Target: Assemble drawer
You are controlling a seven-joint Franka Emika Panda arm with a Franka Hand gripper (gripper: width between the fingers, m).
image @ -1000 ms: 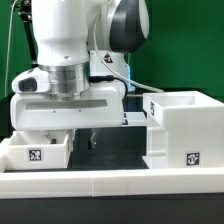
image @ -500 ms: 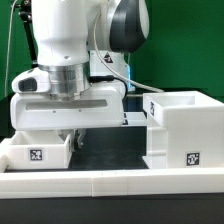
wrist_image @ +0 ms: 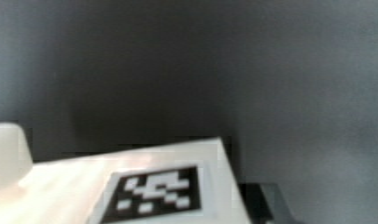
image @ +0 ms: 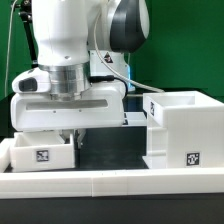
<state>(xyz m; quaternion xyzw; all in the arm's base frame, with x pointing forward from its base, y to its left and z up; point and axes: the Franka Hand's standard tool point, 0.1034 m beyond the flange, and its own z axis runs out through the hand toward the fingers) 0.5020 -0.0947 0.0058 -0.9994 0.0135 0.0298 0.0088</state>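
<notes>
A small white tray [image: 40,153] with a square tag stands at the exterior view's left, behind the long low white wall [image: 110,182]. My gripper [image: 74,139] reaches down over the tray's right wall, with one dark finger [image: 80,137] against the outside of it. The jaws look shut on that wall. In the wrist view the tray's tagged face [wrist_image: 159,195] fills the near corner, and a dark finger [wrist_image: 260,203] sits tight beside it. The boxy white casing [image: 182,128] stands at the exterior view's right, open side up. I cannot make out a second tray.
The black table surface [image: 112,150] lies between the tray and the casing. A green backdrop stands behind. The arm's bulky white body [image: 70,60] hides the back left of the scene.
The outer finger has moved in toward the tray's right wall. The tray has shifted a little to the exterior view's right.
</notes>
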